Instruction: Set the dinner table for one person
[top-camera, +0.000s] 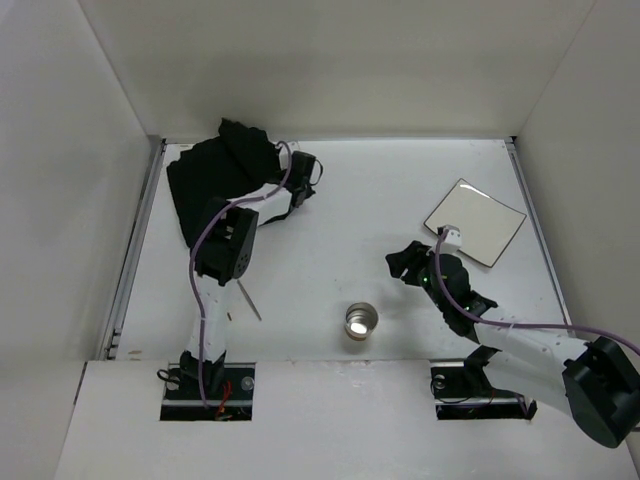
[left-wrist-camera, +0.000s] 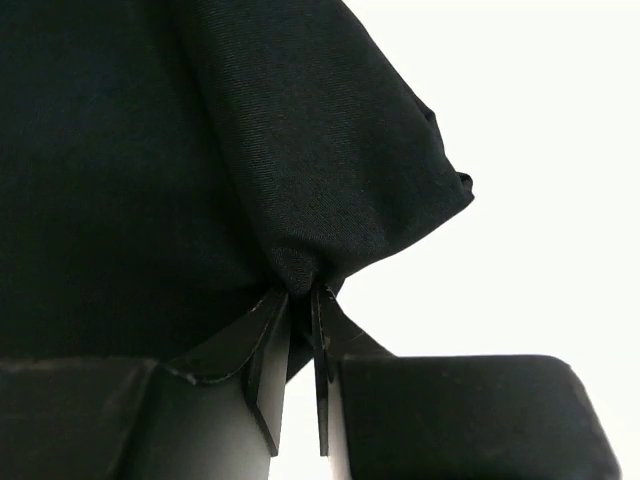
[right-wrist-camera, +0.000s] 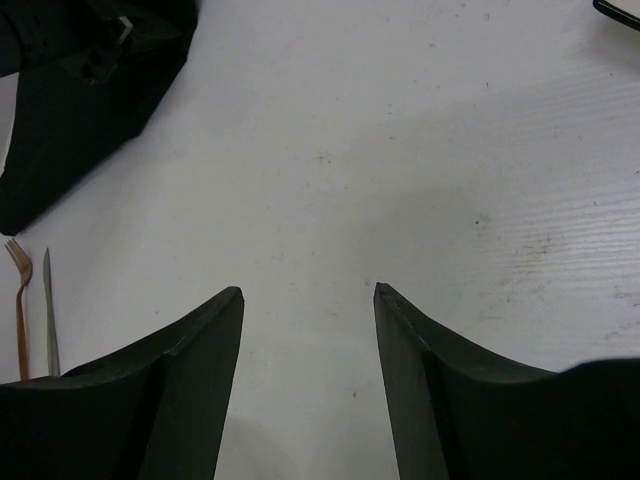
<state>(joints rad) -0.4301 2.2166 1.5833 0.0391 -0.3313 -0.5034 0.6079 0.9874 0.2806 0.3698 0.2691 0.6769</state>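
The black placemat (top-camera: 205, 180) lies crumpled at the far left of the white dinner table (top-camera: 350, 230). My left gripper (top-camera: 272, 152) is at its right edge, shut on a bunched fold of the black placemat (left-wrist-camera: 330, 170), which the fingertips (left-wrist-camera: 318, 305) pinch. My right gripper (top-camera: 405, 262) hovers right of centre, just left of the plate, open with only bare table (right-wrist-camera: 400, 150) between its fingers (right-wrist-camera: 205, 350). A white square plate (top-camera: 475, 222) with a dark rim rests at the right. The placemat (right-wrist-camera: 70, 110) also shows at the right wrist view's upper left.
A metal cup (top-camera: 360, 321) stands near the front edge at centre. A knife (top-camera: 250, 300) lies by the left arm; in the right wrist view a copper fork (right-wrist-camera: 20, 300) lies beside the knife (right-wrist-camera: 50, 320). White walls enclose the table; metal rails run along its sides.
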